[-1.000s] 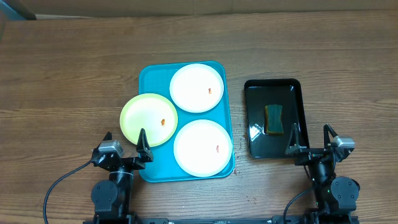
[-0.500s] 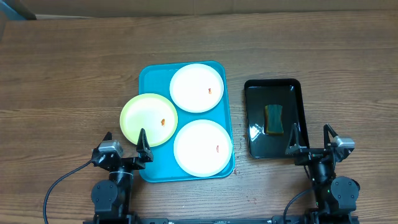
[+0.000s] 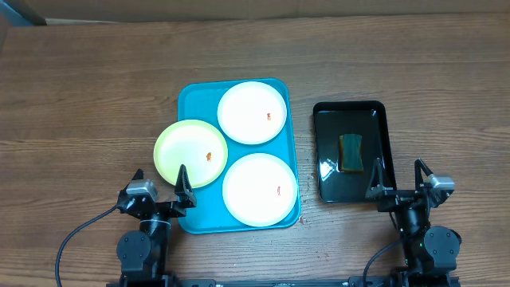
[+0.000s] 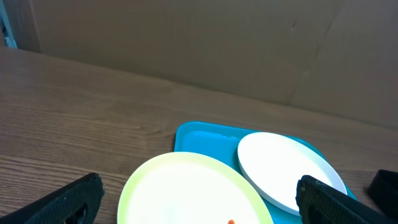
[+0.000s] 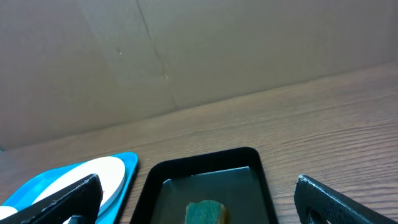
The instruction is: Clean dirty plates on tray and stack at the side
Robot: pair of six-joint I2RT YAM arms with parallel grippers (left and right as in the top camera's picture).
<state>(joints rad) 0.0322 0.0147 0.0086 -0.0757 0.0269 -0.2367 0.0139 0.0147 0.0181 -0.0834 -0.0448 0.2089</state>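
The blue tray (image 3: 191, 100) lies in the middle of the wooden table (image 3: 80, 96), its near edge close to the table's near edge. Three plates sit on it. One white plate (image 3: 253, 112) fills the tray's far right corner and another white plate (image 3: 260, 189) fills its near right corner. The yellow-green plate (image 3: 190, 153) rests over the tray's left rim, partly hanging out above the table. Each plate carries a small orange-red smear.

Just to the right of the blue tray, apart from it, lies a black tray (image 3: 335, 119) with a green sponge (image 3: 350, 152) in its middle.

The left claw (image 3: 159, 177) sits at the table's near edge by the blue tray's near left corner, released, fingers spread wide and holding nothing. The right claw (image 3: 396, 177) sits at the near edge by the black tray's near right corner, likewise released and empty.
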